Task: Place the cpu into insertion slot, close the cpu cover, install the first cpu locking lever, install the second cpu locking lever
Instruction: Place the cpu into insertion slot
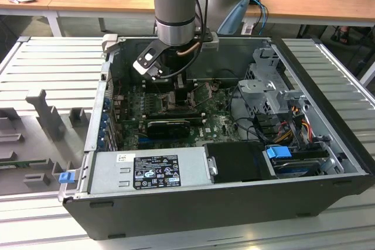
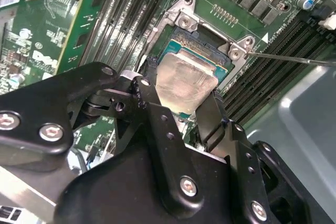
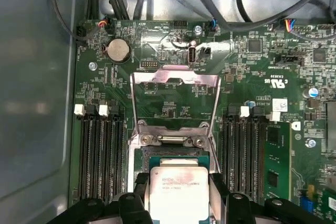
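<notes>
In both wrist views my gripper point(image 2: 181, 80) point(image 3: 177, 192) is shut on the cpu point(image 2: 186, 85) point(image 3: 176, 190), a pale grey square chip with one black finger on each side. The chip hangs slightly tilted, right over the insertion slot point(image 2: 206, 45) point(image 3: 173, 160), whose dark rim shows just beyond it. The cpu cover point(image 3: 173, 77), a silver frame with a large window, is swung open past the slot on its hinge. A thin metal lever rod point(image 2: 294, 59) sticks out beside the socket. In the exterior view the gripper point(image 1: 176, 95) reaches down inside the computer case over the motherboard.
Black memory slots point(image 3: 100, 156) point(image 3: 244, 150) flank the socket on both sides. A black graphics card point(image 1: 170, 126) lies just in front of the gripper. A grey power supply point(image 1: 149, 168), a drive cage point(image 1: 269, 86) and cables point(image 1: 293, 121) crowd the case.
</notes>
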`<move>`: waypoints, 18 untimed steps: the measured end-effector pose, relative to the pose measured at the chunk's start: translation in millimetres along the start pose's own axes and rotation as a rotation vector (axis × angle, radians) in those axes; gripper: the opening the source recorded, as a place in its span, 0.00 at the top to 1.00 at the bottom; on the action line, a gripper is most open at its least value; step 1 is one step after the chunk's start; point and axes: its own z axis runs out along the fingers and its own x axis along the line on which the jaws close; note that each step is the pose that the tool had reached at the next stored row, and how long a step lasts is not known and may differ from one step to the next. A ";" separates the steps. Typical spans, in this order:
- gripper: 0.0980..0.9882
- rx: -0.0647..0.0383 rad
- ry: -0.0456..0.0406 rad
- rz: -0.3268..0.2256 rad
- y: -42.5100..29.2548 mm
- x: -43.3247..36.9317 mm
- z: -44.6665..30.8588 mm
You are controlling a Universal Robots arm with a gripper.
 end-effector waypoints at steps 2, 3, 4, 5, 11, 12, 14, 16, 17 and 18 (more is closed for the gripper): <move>0.51 0.000 -0.0008 0.000 -0.8 0.4 2.1; 0.51 0.000 -0.0011 0.000 -1.7 0.4 3.0; 0.51 0.000 -0.0011 0.000 -1.9 0.5 4.6; 0.51 0.000 -0.0011 0.000 -2.0 0.5 5.8; 0.51 0.000 -0.0013 0.003 -1.5 1.3 7.7; 0.51 0.000 -0.0013 0.003 -1.6 1.5 9.1; 0.51 0.000 -0.0014 0.003 -1.7 2.4 12.2; 0.51 0.000 -0.0017 0.006 -1.1 3.8 13.4; 0.51 0.000 -0.0018 0.008 -1.0 4.0 14.0; 0.51 0.000 -0.0021 0.010 -1.1 4.1 14.5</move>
